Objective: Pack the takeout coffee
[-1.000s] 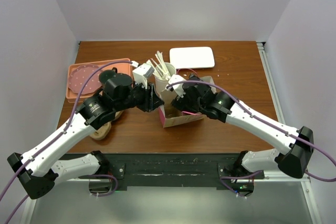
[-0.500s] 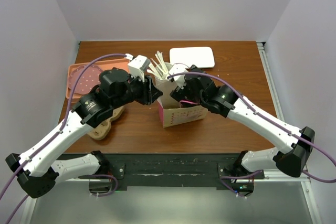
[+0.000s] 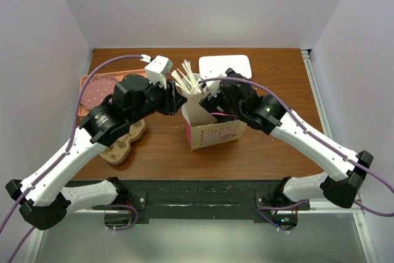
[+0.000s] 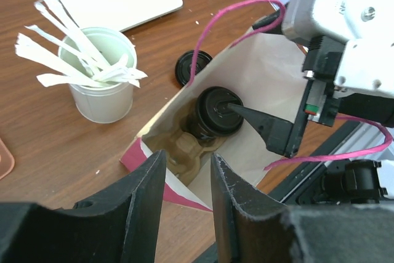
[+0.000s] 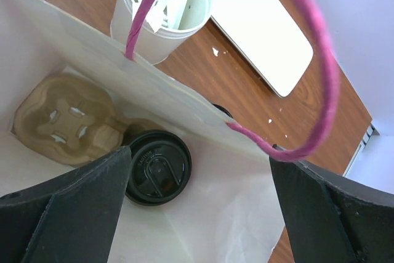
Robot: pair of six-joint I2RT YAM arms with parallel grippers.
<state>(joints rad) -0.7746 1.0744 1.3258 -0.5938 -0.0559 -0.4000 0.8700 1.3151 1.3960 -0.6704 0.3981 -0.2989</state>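
- Brown wooden table (image 3: 277,90), white walls on three sides. Paper bag (image 3: 212,132) with pink handles upright at centre, mouth open.
- Found takeout coffee (image 4: 215,110) inside bag, upright, lid on, seated in cardboard carrier (image 5: 68,121) on bag floor.
- Logged right gripper (image 5: 198,159) over bag mouth, jaws wide, empty; one fingertip close to lid, contact not resolvable.
- Logged left gripper (image 4: 188,167) at bag rim, narrow gap, nothing visibly clamped.
- Noted white cup of stirrers (image 4: 101,84) just beside bag, outside it.
- Judged placement essentially done. Left to do: withdraw right arm without snagging a handle or tipping the cup.
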